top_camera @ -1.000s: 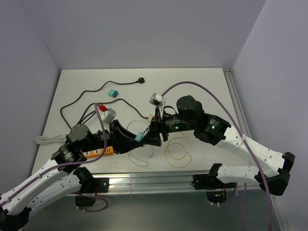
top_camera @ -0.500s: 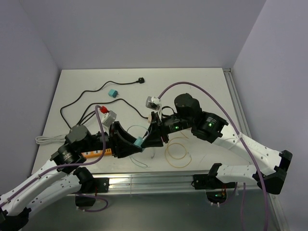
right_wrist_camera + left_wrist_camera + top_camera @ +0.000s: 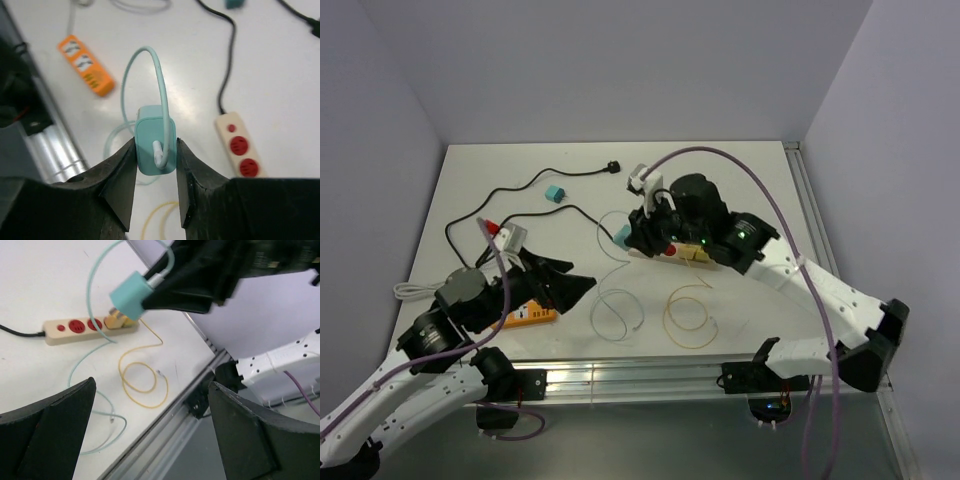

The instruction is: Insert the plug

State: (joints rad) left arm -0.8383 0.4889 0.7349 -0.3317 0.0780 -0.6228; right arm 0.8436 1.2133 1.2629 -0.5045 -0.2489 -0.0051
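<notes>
Teal plug [image 3: 155, 132]: pinched btwn the two fingers of R gripper [image 3: 154, 146], cable end facing the wrist cam, held up off the table.
R grip: jaws closed down to plug width, one finger [image 3: 117, 175] on each side face; nothing else held.
Teal cable [image 3: 156, 65]: leaves the plug's back, arcs over ahead of R gripper, drops to the table, ends in loose loops below it twd the L arm.
Power strip [image 3: 239, 150]: cream, flat on table, below R gripper and off to its right in wrist view; two round red sockets + a small red button showing; apart from the held plug.
Yellow plug [image 3: 119, 320]: seated at the strip end that lies under R gripper, as seen from L wrist cam.
Yellow cable [image 3: 142, 385]: runs from that plug, coils on table btwn R gripper and the table's near edge.
Black cord [image 3: 227, 55]: exits the strip's other end, heads away from R gripper.
Orange block [image 3: 90, 72]: on table ahead-left of R gripper in wrist view; just beside L gripper in top view.
L gripper [image 3: 150, 405]: wide open, empty, well apart from R gripper and facing it; its fingers [image 3: 50, 440] frame strip & coils.
Table [image 3: 720, 170]: white; farther out from both grippers lie a small teal block [image 3: 555, 193] and a black plug end [image 3: 613, 167].
</notes>
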